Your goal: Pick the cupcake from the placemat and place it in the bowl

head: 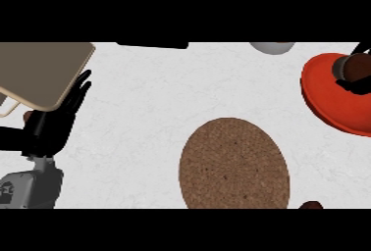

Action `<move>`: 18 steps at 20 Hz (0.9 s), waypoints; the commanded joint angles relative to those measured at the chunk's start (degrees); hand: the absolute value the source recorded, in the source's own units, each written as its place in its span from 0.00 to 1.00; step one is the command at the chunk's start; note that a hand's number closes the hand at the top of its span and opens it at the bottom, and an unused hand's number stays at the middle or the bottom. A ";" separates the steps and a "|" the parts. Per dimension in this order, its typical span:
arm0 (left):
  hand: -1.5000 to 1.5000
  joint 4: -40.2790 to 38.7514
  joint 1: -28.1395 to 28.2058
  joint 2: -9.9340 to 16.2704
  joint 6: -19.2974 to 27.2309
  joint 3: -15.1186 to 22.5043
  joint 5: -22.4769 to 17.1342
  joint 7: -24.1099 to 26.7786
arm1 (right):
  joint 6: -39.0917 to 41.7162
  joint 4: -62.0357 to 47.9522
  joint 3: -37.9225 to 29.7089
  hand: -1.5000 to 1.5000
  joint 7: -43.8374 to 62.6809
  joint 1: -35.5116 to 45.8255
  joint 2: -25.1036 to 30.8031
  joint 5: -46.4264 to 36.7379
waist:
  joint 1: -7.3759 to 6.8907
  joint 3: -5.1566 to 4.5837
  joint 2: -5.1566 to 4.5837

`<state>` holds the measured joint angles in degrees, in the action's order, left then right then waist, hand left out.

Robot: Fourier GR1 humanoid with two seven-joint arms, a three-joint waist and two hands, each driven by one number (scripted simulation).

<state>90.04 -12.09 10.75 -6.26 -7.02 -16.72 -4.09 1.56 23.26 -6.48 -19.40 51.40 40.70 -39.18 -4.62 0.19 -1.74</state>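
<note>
**Cupcake over the bowl at the worktop's right edge**

Here we are at the right edge of the worktop (145, 98), and the cupcake (354, 66) sits over the red bowl (326, 98), with the right hand (357, 83) curling dark fingers round it, so the hand grips the cake and hides much of it. Whether the cake touches the bowl's floor, I cannot tell. The round brown placemat (233, 164) lies bare near the front edge.

A cupcake reads as light and soft, crumbly up top, so the sides of the base look the safest place to hold, and a gentle set-down is wise.

Over at the left edge the left hand (54, 122) rests open, fingers straight and pointing up, just beside a tan board (39, 68). A grey cup (272, 47) peeks in at the back edge.
</note>
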 commanded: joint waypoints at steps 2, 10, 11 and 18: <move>0.50 -0.32 0.36 0.99 -1.07 -0.64 -0.43 0.06 | 4.52 -8.83 0.66 0.00 0.42 2.46 -2.61 -1.12 | -0.18 0.02 0.01; 0.50 -0.46 -2.31 1.30 -0.57 -1.08 -0.89 -1.10 | 9.11 -11.97 -7.38 0.00 -11.50 5.21 -1.26 6.72 | -0.08 0.28 -0.49; 0.50 -1.19 0.12 -0.81 -0.33 0.83 0.69 0.95 | 8.22 -12.54 -9.31 0.00 -10.85 5.70 -2.83 8.59 | -0.03 0.22 -0.43; 0.50 -0.59 0.12 0.14 -0.49 -0.81 -0.40 0.68 | 14.75 -16.29 -21.71 0.00 -10.44 7.03 3.14 20.56 | 0.61 0.20 -0.31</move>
<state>89.68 -11.75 10.46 -6.48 -7.24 -16.77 -3.52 13.98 8.87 -23.27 -29.76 58.31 41.40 -23.29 -4.40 0.40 -2.03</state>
